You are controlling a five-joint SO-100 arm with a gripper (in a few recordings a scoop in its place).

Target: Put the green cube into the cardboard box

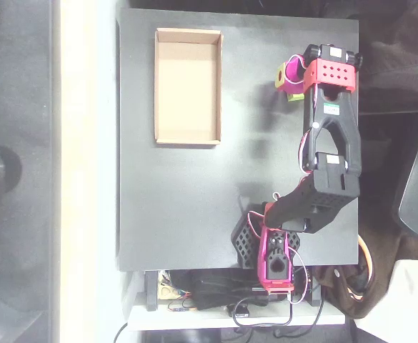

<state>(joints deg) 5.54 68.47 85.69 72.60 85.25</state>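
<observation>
The green cube [281, 76] is at the far right of the black table, mostly covered by pink gripper parts, with lime-green showing to their left and just below them. My gripper [289, 83] reaches left from its red wrist block and sits right over the cube. From above, the fingers hide the gap, so I cannot tell how the jaws stand or whether the cube rests on the table. The cardboard box [188, 138] lies empty at the back left of the table, well apart to the left of the gripper.
The arm's black links run down the right side of the black table [180, 214] to the base [269, 250] at the front edge, where loose cables [216, 300] lie. A pale floor strip borders the table on the left.
</observation>
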